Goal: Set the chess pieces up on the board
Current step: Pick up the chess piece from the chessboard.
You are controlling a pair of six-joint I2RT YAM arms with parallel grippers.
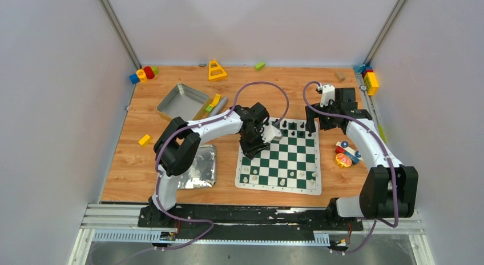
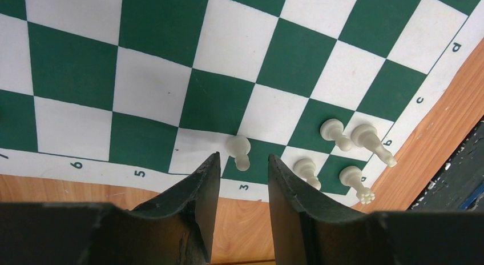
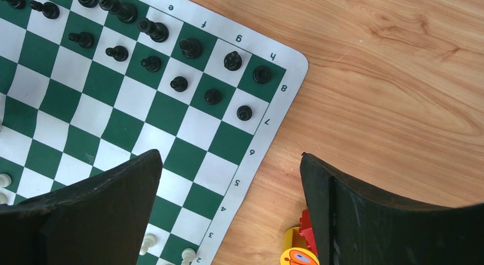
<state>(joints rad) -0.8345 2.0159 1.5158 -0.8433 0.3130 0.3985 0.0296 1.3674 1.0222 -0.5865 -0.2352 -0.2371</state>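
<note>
The green and white board [image 1: 285, 162] lies on the wooden table. Black pieces [image 3: 151, 62] stand in two rows at its far edge. Several cream-white pieces [image 2: 342, 156] stand near the board's corner. My left gripper [image 2: 243, 157] is open with a narrow gap, low over the board's left edge [image 1: 255, 149]. A white pawn [image 2: 241, 151] stands on the square just beyond its fingertips, not gripped. My right gripper [image 3: 229, 156] is wide open and empty, above the board's far right corner [image 1: 311, 127]. Two white pieces [image 3: 148, 242] show by its left finger.
A shiny silver tray [image 1: 200, 168] lies left of the board, and a metal tin [image 1: 182, 101] behind it. A coloured toy [image 1: 345, 156] sits right of the board, also in the right wrist view [image 3: 299, 251]. Coloured blocks [image 1: 217, 71] lie along the back.
</note>
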